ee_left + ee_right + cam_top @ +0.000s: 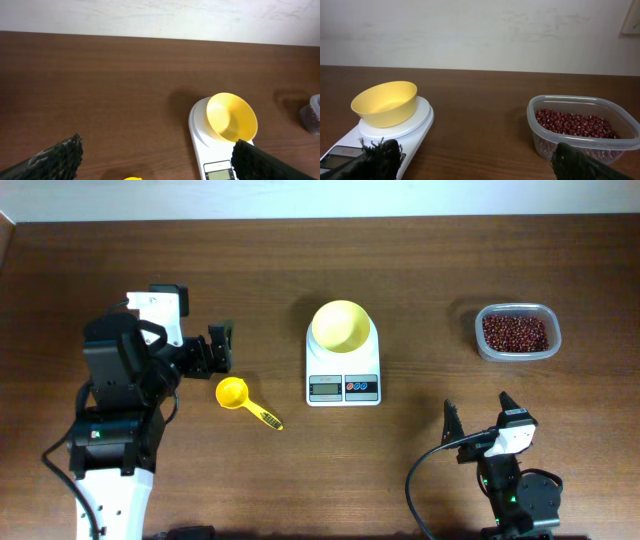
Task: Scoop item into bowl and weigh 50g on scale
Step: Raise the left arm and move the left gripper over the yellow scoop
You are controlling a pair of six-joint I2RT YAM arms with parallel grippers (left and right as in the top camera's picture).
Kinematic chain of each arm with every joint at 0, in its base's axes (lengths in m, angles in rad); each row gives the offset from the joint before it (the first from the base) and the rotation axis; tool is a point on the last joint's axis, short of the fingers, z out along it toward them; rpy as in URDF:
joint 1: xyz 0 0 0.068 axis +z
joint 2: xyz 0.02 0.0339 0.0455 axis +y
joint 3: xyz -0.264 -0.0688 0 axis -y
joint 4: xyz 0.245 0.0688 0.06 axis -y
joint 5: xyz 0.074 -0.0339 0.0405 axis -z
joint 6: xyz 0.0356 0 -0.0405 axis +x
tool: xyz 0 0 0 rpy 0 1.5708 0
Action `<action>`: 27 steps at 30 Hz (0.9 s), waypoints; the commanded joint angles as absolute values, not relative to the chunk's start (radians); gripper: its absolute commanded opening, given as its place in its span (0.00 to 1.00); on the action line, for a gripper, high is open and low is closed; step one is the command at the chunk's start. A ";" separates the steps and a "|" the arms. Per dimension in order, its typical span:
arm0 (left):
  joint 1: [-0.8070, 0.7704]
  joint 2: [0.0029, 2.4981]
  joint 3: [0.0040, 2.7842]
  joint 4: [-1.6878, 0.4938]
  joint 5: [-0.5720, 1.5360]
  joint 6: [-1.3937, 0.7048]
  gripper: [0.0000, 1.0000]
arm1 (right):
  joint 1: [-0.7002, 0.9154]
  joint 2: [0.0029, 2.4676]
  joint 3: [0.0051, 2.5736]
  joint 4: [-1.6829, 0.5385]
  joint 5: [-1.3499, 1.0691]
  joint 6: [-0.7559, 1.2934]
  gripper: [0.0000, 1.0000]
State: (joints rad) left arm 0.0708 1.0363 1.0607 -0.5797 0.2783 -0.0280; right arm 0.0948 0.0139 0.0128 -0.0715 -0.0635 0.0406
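Clearly you're at the start: left hand (pixel 222 347) and right hand (pixel 478 410) both gape empty. The bowl (pixel 341 325) sits on the scale (pixel 343 385), and the beans (pixel 515 332) lie in their container (pixel 482 340). Next, lower the left hand onto the scoop (pixel 233 391) nearby.

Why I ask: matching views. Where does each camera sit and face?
Overhead: above, looking straight down at the brown wooden table; left end effector and right end effector show.
Left wrist: faces the pale-yellow round plastic bowl on the white square digital scale; own fingers below.
Right wrist: low, facing the wall, clear plastic container of red-brown beans; own fingers below.
Shared: bowl on scale.
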 commanded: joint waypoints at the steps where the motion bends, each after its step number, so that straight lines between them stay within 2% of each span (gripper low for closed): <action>1: 0.075 1.037 1.085 -0.578 0.316 -0.038 0.99 | 0.104 0.006 0.006 -0.075 -0.051 0.033 0.99; 17: 0.075 1.042 1.085 -0.578 0.315 -0.039 0.99 | 0.104 0.006 0.006 -0.075 -0.051 0.033 0.99; 23: 0.075 1.042 1.085 -0.616 0.103 -0.250 0.99 | 0.104 0.006 0.006 -0.075 -0.052 0.033 0.99; 27: 0.075 1.042 1.085 -0.649 0.033 -0.278 0.99 | 0.104 0.006 0.006 -0.075 -0.051 0.033 0.99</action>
